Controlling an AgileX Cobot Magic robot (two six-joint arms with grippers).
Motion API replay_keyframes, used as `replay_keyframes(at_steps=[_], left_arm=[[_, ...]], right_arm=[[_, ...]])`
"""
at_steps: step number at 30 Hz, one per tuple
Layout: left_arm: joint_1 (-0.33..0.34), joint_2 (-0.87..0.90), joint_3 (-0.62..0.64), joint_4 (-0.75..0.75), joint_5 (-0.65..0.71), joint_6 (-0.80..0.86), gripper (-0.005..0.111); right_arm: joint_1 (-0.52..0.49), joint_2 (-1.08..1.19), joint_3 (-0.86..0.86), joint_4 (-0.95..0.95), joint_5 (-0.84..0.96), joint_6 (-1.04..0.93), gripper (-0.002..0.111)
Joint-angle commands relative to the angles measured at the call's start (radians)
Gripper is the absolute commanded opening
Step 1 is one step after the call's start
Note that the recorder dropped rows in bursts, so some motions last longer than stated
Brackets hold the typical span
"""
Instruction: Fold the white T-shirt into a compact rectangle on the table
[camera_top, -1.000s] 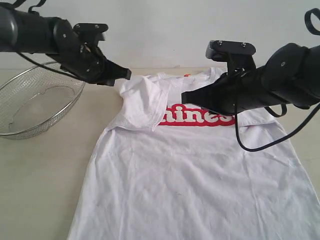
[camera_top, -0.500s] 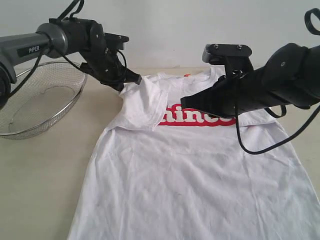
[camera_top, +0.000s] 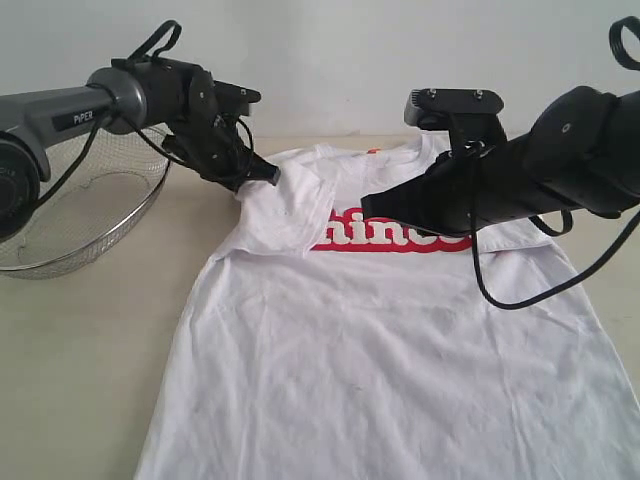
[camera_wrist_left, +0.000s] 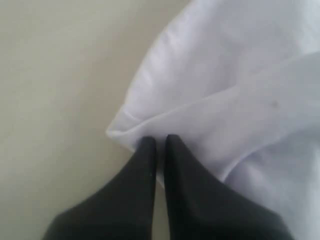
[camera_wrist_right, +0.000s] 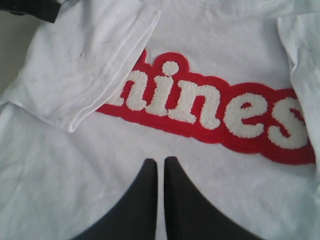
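lying chest-up on the table (camera_top: 90, 350), the white t-shirt (camera_top: 380, 370) has one sleeve (camera_top: 285, 210) folded inward, whose edge the left gripper (camera_top: 268, 176) touches with jaws together, while the right gripper (camera_top: 370, 197), likewise closed and empty, hangs over the chest.

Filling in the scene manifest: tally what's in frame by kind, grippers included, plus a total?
White T-shirt: 1
Wire-mesh basket: 1
Table: 1
Grippers: 2, left gripper and right gripper
Total: 5
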Motion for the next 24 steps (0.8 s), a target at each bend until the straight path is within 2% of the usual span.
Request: replay_keyframes(at_steps=[1, 8, 17, 20, 21, 24], left_arm=[[0.013, 0.016, -0.003, 0.033, -0.016, -0.018, 0.005], [0.027, 0.026, -0.048, 0.047, -0.032, -0.026, 0.005], [0.046, 0.056, -0.176, 0.114, 0.063, -0.040, 0.005], [0.046, 0.043, -0.224, -0.033, 0.127, 0.001, 0.005], [0.044, 0.031, -0.258, -0.151, 0.203, 0.091, 0.005], [0.042, 0.003, -0.295, -0.247, 0.366, 0.123, 0.005]], right_arm=[[-0.003, -0.014, 0.004, -0.009, 0.001, -0.011, 0.000], [-0.003, -0.014, 0.004, -0.009, 0.007, -0.012, 0.000], [-0.003, -0.014, 0.004, -0.009, 0.012, -0.013, 0.000], [-0.003, -0.014, 0.004, -0.007, 0.009, -0.011, 0.000], [-0.003, -0.014, 0.004, -0.007, 0.003, -0.011, 0.000], [-0.003, -0.014, 0.004, -0.007, -0.014, -0.011, 0.000]])
